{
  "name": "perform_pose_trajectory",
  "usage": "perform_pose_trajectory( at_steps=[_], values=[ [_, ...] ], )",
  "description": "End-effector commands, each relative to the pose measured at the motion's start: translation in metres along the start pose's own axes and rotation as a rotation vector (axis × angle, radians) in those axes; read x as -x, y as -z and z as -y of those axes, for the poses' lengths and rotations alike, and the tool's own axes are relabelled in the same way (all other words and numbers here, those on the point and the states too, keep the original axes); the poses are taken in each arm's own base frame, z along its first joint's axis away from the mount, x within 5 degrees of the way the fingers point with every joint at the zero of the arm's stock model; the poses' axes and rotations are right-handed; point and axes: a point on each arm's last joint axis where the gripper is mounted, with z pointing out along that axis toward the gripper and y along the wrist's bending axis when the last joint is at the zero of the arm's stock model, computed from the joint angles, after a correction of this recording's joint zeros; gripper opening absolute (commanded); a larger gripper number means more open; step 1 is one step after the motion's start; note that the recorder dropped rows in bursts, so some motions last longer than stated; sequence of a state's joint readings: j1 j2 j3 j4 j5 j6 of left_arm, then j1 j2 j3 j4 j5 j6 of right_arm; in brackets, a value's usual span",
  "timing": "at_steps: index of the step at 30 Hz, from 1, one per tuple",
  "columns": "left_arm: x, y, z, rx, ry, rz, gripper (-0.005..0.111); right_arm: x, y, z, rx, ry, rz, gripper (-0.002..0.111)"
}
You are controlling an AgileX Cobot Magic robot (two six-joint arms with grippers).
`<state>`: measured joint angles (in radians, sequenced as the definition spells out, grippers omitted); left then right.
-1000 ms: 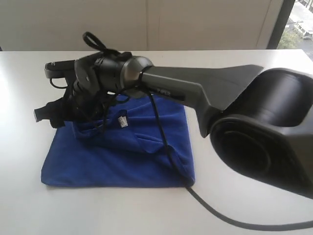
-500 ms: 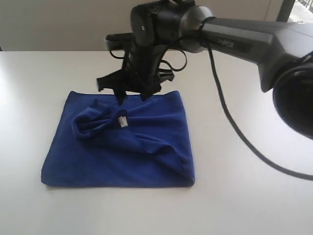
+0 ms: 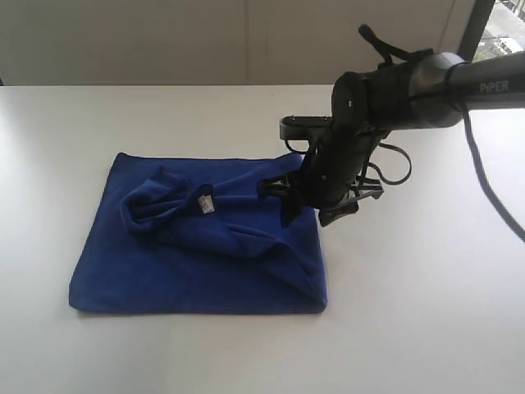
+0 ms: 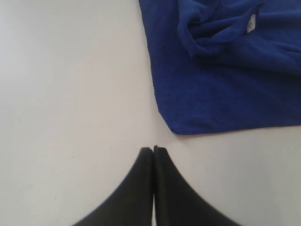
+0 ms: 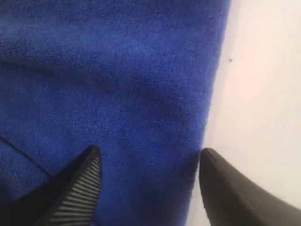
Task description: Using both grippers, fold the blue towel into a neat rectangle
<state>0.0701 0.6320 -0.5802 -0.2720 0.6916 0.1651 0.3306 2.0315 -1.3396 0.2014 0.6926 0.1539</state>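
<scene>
Fingers point(image 3: 286, 213) of the right gripper point(image 3: 314, 212) stood partly open with nothing between them, low over the right edge of the towel point(image 3: 197, 246), probably lined up to pinch that edge for the next fold. That towel lay on the white table point(image 3: 426, 328) as a rough rectangle, with a rumpled fold bunched near its white tag point(image 3: 205, 203). Pale lettering on the arm point(image 3: 459, 78) seemed to read "PIPER"; any print on the tag was too small to read. No left gripper showed in this view.

From the left wrist, the left gripper point(image 4: 153, 157) had its fingers pressed together on nothing, over bare table point(image 4: 70, 84) just off a towel point(image 4: 225, 89) corner, seemingly parked clear of the work. Its tag point(image 4: 251, 22) was visible but unreadable.

From the right wrist, the right gripper point(image 5: 148, 165) was about half open, empty, one ribbed pad point(image 5: 82, 188) over the plush towel point(image 5: 117, 70) and the other finger at the hem, beside the table point(image 5: 263, 94). Straddling the hem that way suited a grab of the edge, which was not yet made.
</scene>
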Motion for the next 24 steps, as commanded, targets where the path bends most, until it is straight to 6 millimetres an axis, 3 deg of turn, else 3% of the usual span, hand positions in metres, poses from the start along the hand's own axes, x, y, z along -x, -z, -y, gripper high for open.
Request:
perform_pose_trajectory(
  at_steps=[1,4,5,8,10,17,24],
  values=[
    [-0.002,0.001,0.001,-0.008,0.017,-0.002,0.000,-0.004,-0.003,0.002,0.021,-0.016,0.035,0.057],
    [-0.002,0.001,0.001,-0.008,0.017,-0.002,0.000,-0.011,-0.008,0.005,0.013,-0.020,0.021,0.049],
    [-0.002,0.001,0.001,-0.008,0.017,-0.002,0.000,-0.011,-0.008,0.006,0.008,-0.014,0.023,0.036],
    [-0.002,0.001,0.001,-0.008,0.017,-0.002,0.000,-0.010,-0.008,0.007,0.005,-0.011,0.031,0.011],
    [-0.002,0.001,0.001,-0.008,0.017,-0.002,0.000,-0.008,-0.008,0.014,-0.010,-0.016,0.032,0.000],
    [-0.002,0.001,0.001,-0.008,0.017,-0.002,0.000,-0.003,0.004,0.056,-0.053,-0.063,-0.008,0.000],
    [-0.002,0.001,0.001,-0.008,0.017,-0.002,0.000,-0.002,0.011,0.064,-0.076,-0.047,-0.010,0.001]
  ],
)
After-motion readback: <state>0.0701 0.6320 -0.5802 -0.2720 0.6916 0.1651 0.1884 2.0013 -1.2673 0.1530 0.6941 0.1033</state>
